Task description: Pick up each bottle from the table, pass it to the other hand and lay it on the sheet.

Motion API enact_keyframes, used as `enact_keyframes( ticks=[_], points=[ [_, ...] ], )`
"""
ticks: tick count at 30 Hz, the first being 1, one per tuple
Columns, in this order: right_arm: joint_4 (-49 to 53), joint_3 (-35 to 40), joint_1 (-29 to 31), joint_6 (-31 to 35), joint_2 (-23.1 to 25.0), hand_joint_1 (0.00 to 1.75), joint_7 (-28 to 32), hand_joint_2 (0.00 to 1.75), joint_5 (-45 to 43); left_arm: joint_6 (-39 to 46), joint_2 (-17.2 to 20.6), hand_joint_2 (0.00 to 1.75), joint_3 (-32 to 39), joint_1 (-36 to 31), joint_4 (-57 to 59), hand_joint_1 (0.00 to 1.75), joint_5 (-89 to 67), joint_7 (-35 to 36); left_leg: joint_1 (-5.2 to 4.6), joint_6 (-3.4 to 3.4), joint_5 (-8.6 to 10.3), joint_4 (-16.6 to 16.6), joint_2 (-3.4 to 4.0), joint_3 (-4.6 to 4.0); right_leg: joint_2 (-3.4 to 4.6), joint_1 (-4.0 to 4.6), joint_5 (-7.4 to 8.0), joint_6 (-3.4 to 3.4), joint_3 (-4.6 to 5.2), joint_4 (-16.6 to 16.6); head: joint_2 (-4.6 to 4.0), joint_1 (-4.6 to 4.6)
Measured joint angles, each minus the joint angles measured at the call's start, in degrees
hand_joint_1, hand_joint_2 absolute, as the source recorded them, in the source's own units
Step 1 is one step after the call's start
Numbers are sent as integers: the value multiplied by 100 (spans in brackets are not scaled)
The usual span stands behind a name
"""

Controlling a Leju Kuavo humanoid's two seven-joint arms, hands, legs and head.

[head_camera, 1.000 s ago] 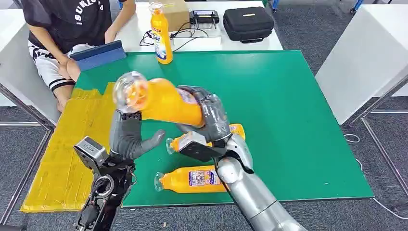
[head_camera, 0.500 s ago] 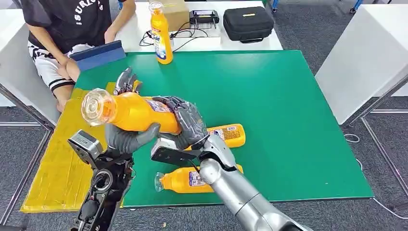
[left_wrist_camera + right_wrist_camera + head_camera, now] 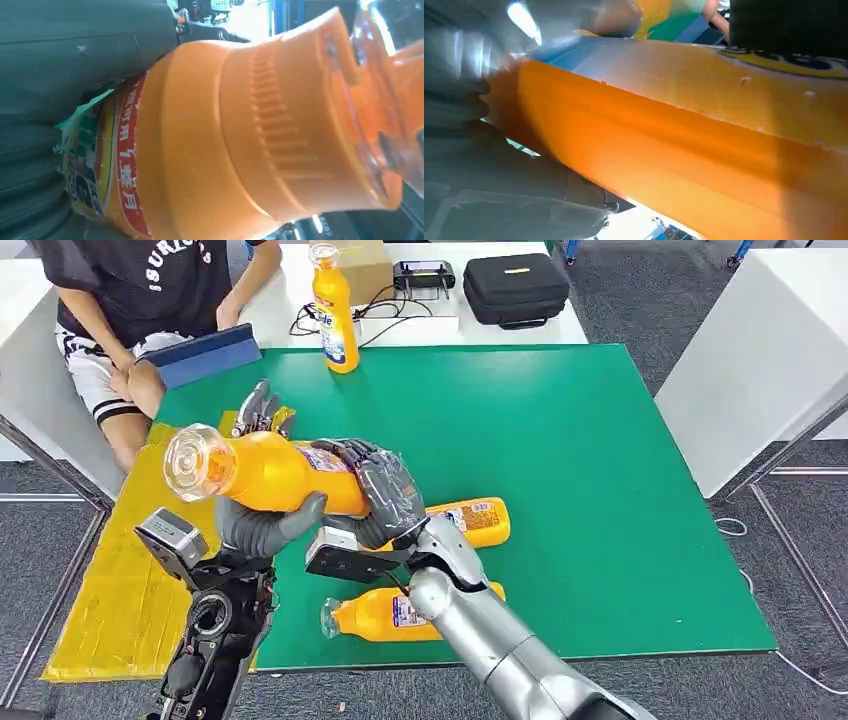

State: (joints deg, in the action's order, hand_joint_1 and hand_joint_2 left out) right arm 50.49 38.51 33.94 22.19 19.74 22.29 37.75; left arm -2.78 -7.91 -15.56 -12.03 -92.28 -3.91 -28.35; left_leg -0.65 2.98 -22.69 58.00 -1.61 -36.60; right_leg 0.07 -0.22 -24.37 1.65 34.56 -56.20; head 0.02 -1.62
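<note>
Left hand [image 3: 262, 525] is closing, fingers still extended; right hand [image 3: 385, 492] grips, fingers [image 3: 262, 408] curled.

An orange bottle [image 3: 265, 472] lies on its side in the air, its clear cap toward the yellow sheet [image 3: 130, 570]. The right hand [image 3: 385, 495] wraps its base end, while the left hand [image 3: 258, 520] cups it from below, thumb against its underside and fingers rising behind it. Two more bottles lie on the green mat [image 3: 600, 490]: one [image 3: 475, 520] just beyond the right wrist, another [image 3: 375, 616] nearer the front edge. A fourth [image 3: 334, 308] stands upright at the mat's far edge, near a seated person [image 3: 140, 300].
</note>
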Motion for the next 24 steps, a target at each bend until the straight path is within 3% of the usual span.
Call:
enact_keyframes(
  ticks=[14, 15, 16, 19, 24],
  points=[
    [164, 100, -97, 107, -57, 175, -74, 175, -9, 92, -11, 175, 76, 21, 11, 175, 238, 20, 0, 0, 0, 0, 0, 0, 0, 0, 0, 0, 0, 0, 2, 0],
    [184, 100, -106, 142, -72, 110, -85, 175, -13, 107, -13, 175, 81, 20, 24, 175, 279, 20, 0, 0, 0, 0, 0, 0, 0, 0, 0, 0, 0, 0, 2, 0],
    [199, 100, -111, 160, -81, 0, -103, 175, -13, 127, -13, 175, 85, 20, 42, 175, 332, 20, 0, 0, 0, 0, 0, 0, 0, 0, 0, 0, 0, 0, 2, 0],
    [265, 100, -132, 223, -127, 0, -122, 175, -28, 296, -44, 175, 107, 22, 74, 175, 376, -13, 0, 0, 0, 0, 0, 0, 0, 0, 0, 0, 0, 0, 2, 0],
    [749, -54, -350, 634, -380, 0, -61, 175, -142, 1475, -90, 175, 384, 2, 83, 175, -42, -133, 0, 0, 0, 0, -4, 0, -1, 0, 0, 0, 2, 1, 0, 2]
  ],
)
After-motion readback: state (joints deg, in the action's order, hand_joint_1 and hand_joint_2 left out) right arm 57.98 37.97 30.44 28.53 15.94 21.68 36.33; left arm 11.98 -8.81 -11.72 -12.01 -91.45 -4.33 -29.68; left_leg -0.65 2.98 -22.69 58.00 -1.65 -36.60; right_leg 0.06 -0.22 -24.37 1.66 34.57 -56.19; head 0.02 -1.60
